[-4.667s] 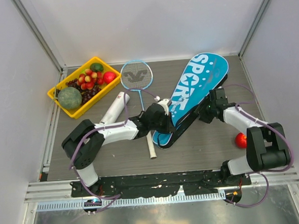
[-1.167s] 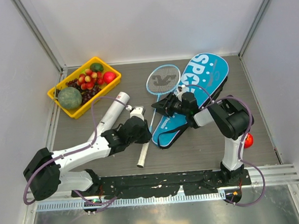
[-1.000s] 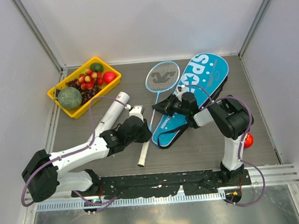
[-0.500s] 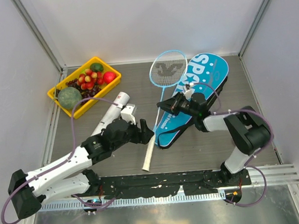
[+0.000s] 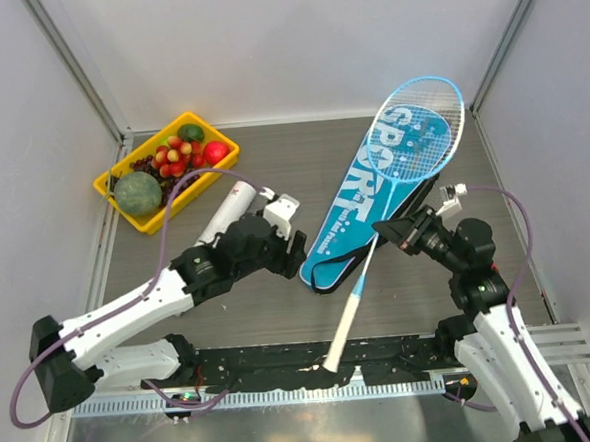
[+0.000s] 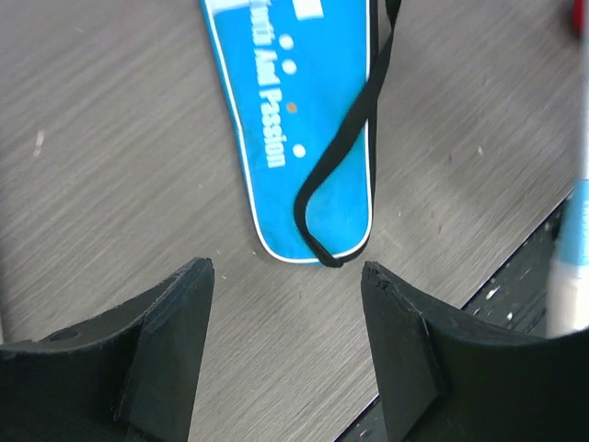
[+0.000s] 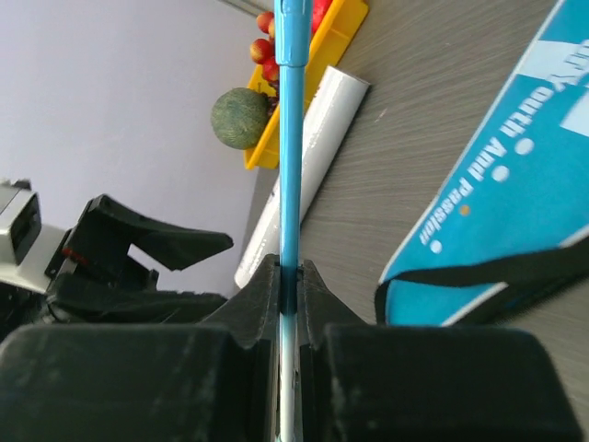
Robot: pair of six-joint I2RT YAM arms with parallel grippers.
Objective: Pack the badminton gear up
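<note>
Top view: right gripper [image 5: 394, 233] is clamped on the racket [image 5: 343, 328] at the thin shaft, about midway along it. The racket's long axis runs diagonally. Its light-blue head points far-right and overlaps the wide end of the blue "SPORT" bag [image 5: 350, 213]; its white handle points near, with the butt over the black base rail. The bag lies flat on the grey wood-grain table [image 5: 271, 152], roughly parallel to the racket, with its narrow end near-left.

Only the right wrist view shows the grip itself: both black fingers pinch the glossy blue shaft and there is no gap in the right gripper [image 7: 291, 276]. Past them are the smooth white tube [image 7: 317, 138], a rough green melon [image 7: 241, 117] and the yellow tray [image 7: 340, 28].

The left wrist view shows the left gripper [image 6: 287, 272] spread wide with nothing in it, hovering over the bag's rounded narrow tip [image 6: 294, 120]. A black strap [image 6: 345, 147] loops across the bag's fabric. A blurred pale strip sits at the right edge; can't tell what it is.

In the top view the tube lies diagonally between the tray and the left arm.
</note>
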